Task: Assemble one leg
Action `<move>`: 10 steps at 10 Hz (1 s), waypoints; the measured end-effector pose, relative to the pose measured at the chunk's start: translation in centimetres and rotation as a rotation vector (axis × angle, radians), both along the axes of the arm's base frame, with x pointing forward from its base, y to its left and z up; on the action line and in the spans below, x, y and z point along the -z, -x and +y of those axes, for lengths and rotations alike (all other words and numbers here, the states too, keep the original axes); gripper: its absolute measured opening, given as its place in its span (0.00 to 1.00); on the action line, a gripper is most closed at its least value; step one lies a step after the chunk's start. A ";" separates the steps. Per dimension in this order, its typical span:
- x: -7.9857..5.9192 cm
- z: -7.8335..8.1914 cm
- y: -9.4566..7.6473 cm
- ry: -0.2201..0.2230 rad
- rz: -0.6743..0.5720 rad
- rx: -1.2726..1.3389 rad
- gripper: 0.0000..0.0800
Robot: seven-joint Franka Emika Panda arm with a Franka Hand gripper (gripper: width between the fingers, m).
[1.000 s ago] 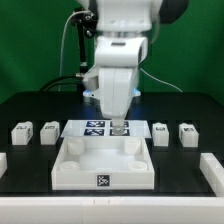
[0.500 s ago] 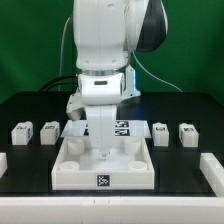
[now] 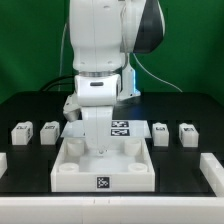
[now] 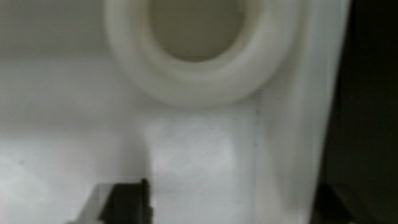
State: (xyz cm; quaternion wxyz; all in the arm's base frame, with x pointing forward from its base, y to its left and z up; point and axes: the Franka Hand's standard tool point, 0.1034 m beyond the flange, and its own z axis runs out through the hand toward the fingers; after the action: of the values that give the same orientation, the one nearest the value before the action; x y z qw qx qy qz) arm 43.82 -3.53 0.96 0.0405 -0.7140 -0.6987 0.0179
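claw [image 3: 97, 143] has swung across and dropped onto the tray's [image 3: 70, 178] rear wall, open, though how far and whether it's moving can't be told; nearest leg [image 3: 50, 131] sits untouched on the table [image 3: 30, 160] off to its side, so nothing is picked yet.

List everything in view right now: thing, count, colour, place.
legs: 4, white with black-and-white tags, in a row on the table, two on each side of the tray-like piece
tray-like piece: 1, white, centre front, tag on its front wall
marker board: 1, white with black tags, behind the tray-like piece, partly hidden by the arm
bars: 3, white, one at each edge of the exterior view and a long one across the front
table: 1, black, under everything
arm: 1, white, centre
gripper: 1, low astride the tray-like piece's rear wall; open, how far and whether moving can't be told
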 end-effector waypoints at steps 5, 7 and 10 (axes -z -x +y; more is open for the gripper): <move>-0.1 0.0 -0.3 0.001 -0.013 0.000 0.08; -0.1 0.0 -0.3 0.001 -0.013 0.001 0.08; -0.1 1.3 -0.8 -0.005 -0.017 0.012 0.08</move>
State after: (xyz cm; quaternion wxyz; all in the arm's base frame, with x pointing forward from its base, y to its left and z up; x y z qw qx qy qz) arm 44.65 -2.18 1.05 0.0364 -0.7183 -0.6947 0.0097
